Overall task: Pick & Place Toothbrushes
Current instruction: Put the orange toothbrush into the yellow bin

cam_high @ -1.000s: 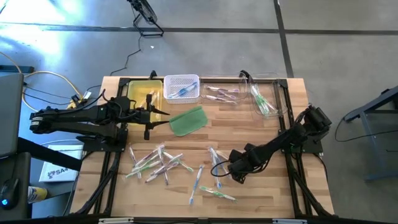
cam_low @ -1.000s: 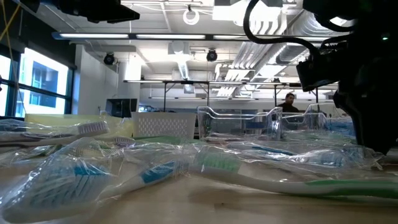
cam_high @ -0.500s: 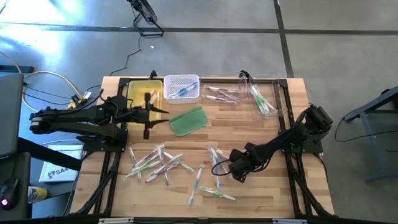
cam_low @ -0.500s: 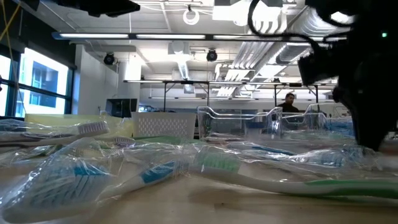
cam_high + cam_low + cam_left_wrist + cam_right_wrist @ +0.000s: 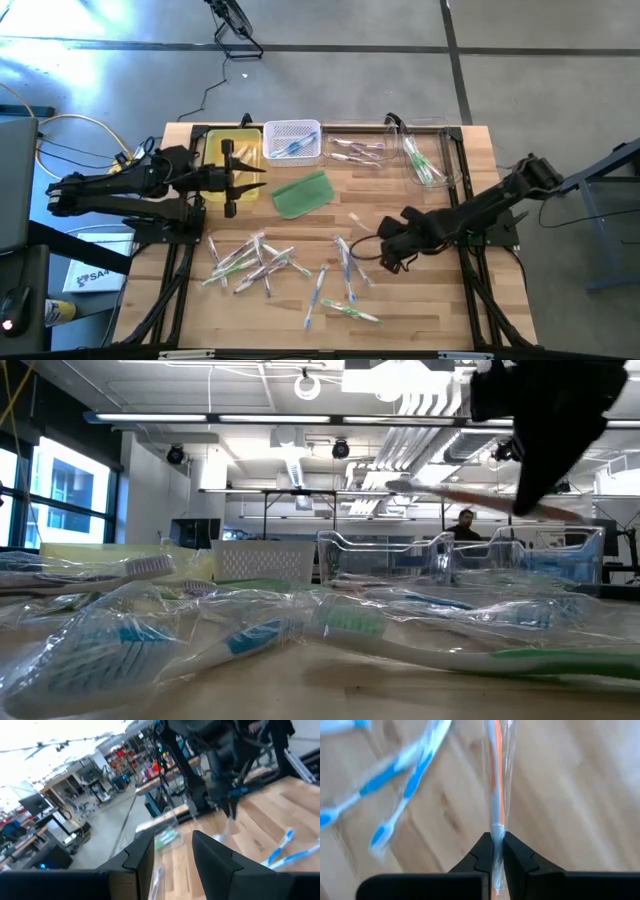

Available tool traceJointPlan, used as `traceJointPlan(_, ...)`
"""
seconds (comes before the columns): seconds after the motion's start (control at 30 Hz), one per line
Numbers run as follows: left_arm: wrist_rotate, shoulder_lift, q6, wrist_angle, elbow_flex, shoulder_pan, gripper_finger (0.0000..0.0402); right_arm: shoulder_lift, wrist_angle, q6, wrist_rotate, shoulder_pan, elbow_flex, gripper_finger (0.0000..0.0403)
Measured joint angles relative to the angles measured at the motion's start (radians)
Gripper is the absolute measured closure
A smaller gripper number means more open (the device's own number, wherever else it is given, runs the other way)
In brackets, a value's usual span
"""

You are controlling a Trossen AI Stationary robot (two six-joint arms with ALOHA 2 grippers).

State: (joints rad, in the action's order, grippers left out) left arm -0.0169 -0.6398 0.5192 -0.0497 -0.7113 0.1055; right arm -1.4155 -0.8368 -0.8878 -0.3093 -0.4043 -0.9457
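My right gripper [image 5: 383, 243] hangs over the table's right half, shut on an orange toothbrush [image 5: 496, 780] in a clear wrapper. The low view shows that toothbrush [image 5: 470, 498] as a thin stick in the air. Loose wrapped toothbrushes lie flat on the wood in two heaps [image 5: 250, 262] [image 5: 340, 278]. My left gripper [image 5: 255, 178] hovers open over the yellow bin [image 5: 222, 148] at the far left, with nothing between its fingers [image 5: 145, 855]. My right gripper pinches the orange toothbrush's shaft [image 5: 495, 836], wrapper and all, between its two fingers [image 5: 516, 856]. The fingers slant down from the table's right side. The toothbrush runs on ahead of the fingertips. It is lifted clear of the table and lies nearly level in the low view.
Along the far edge stand a white basket [image 5: 292, 128] holding blue toothbrushes and clear trays [image 5: 356, 150] [image 5: 428, 162] holding pink and green ones. A flat green pad [image 5: 302, 193] lies near the table's middle. Bare wood shows between the pad and the heaps.
My right gripper has risen and drawn back toward the table's right and far side, taking the orange toothbrush up out of the right heap, clear of the table. My left gripper has risen a little over the yellow bin.
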Motion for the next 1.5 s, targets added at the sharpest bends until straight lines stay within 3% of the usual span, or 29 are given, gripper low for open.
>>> traceJointPlan(0.23, 0.023, -0.044, -0.008, -0.071, -0.052, 0.0, 0.0273, 0.058, 0.049, 0.161, -0.009, 0.096, -0.002, 0.0387)
traceJointPlan(0.5, 0.013, -0.151, -0.07, -0.058, -0.056, 0.014, 0.0273, 0.047, 0.213, 0.414, 0.053, 0.193, -0.002, 0.0387)
traceJointPlan(0.7, -0.135, -0.267, -0.159, 0.016, -0.056, 0.168, 0.0273, 0.055, 0.334, 0.608, 0.125, 0.312, -0.002, 0.0387)
traceJointPlan(0.97, -0.305, -0.378, -0.204, 0.241, -0.057, 0.336, 0.0273, 0.055, 0.582, 0.859, 0.199, 0.465, -0.002, 0.0387)
traceJointPlan(1.1, -0.325, -0.416, -0.212, 0.283, -0.057, 0.429, 0.0273, 0.055, 0.671, 0.981, 0.224, 0.573, -0.002, 0.0387)
traceJointPlan(1.3, -0.432, -0.479, -0.308, 0.331, -0.057, 0.607, 0.0273, 0.052, 0.827, 1.076, 0.408, 0.77, -0.002, 0.0387)
traceJointPlan(1.5, -0.581, -0.596, -0.398, 0.525, -0.057, 0.637, 0.0273, 0.018, 0.924, 1.095, 0.551, 0.865, -0.004, 0.0387)
